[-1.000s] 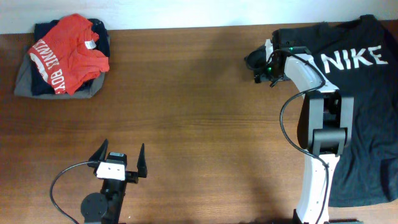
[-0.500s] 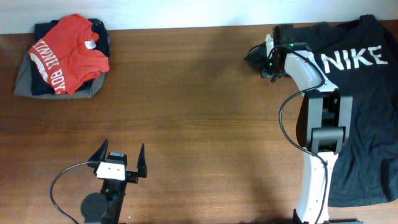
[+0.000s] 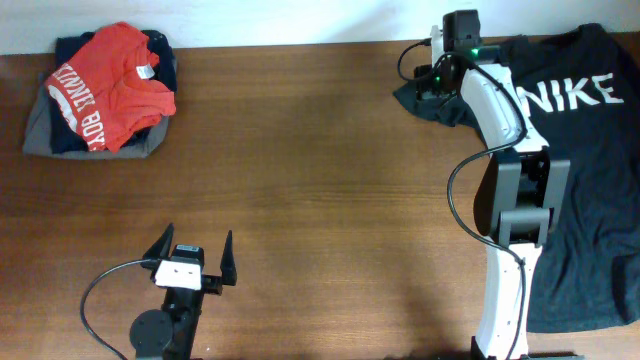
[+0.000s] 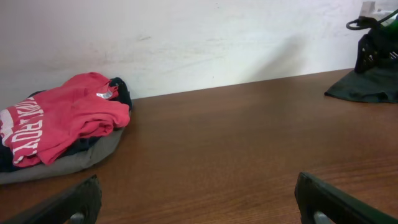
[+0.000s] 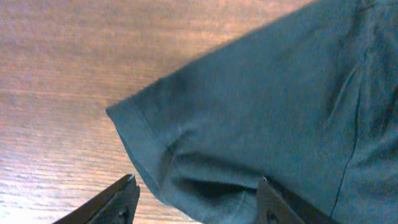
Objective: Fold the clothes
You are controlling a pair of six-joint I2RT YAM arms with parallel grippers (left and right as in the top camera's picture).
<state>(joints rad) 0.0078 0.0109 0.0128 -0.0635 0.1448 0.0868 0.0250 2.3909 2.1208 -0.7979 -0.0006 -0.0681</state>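
Observation:
The clothes are a black T-shirt (image 3: 590, 170) with white "NIKE" lettering, lying chest up at the table's right side under the right arm. Its left sleeve (image 3: 432, 102) points toward the table's middle. My right gripper (image 3: 425, 88) hovers over that sleeve near the far edge. In the right wrist view the sleeve (image 5: 249, 112) and its hem lie on the wood. There the right gripper (image 5: 196, 186) is open, its fingers either side of a crease. My left gripper (image 3: 195, 250) is at the near left. It stands open (image 4: 198, 186) over bare wood.
A pile of folded clothes topped by a red tee (image 3: 110, 85) sits at the far left corner, also visible as the red tee (image 4: 56, 118) in the left wrist view. The white wall runs behind the table's far edge. Brown wood (image 3: 300, 160) lies between pile and shirt.
The right wrist has swung toward the far edge. The sleeve, bunched beside the gripper before, now lies spread flatter to the left. The left arm has not moved.

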